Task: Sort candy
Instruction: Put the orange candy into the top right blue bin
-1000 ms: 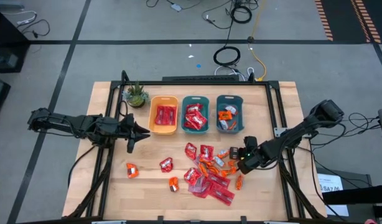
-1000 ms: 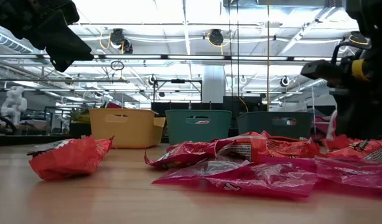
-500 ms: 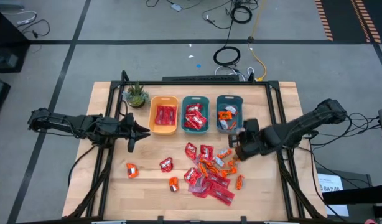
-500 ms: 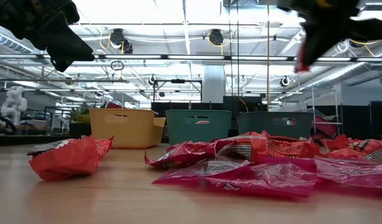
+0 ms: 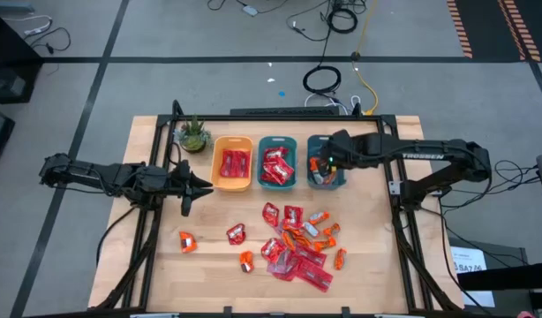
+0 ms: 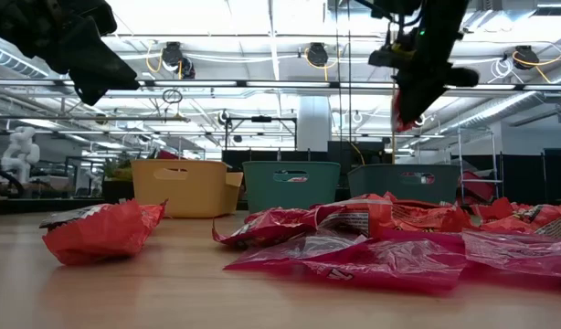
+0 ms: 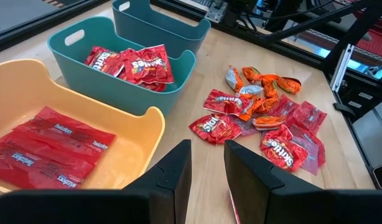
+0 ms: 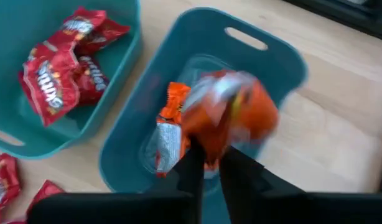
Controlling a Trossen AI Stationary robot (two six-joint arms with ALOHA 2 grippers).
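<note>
Three bins: rightmost teal bin (image 5: 326, 161) as landmark | right gripper (image 5: 328, 161) above its interior, fingers pinching orange wrapped candy (image 8: 225, 115), which hangs directly over bin contents | release judged next, straight down | loose candy pile (image 5: 297, 243) near, table-front side | left gripper (image 5: 188, 187) beyond yellow bin (image 5: 233, 163), slightly parted, empty.
</note>
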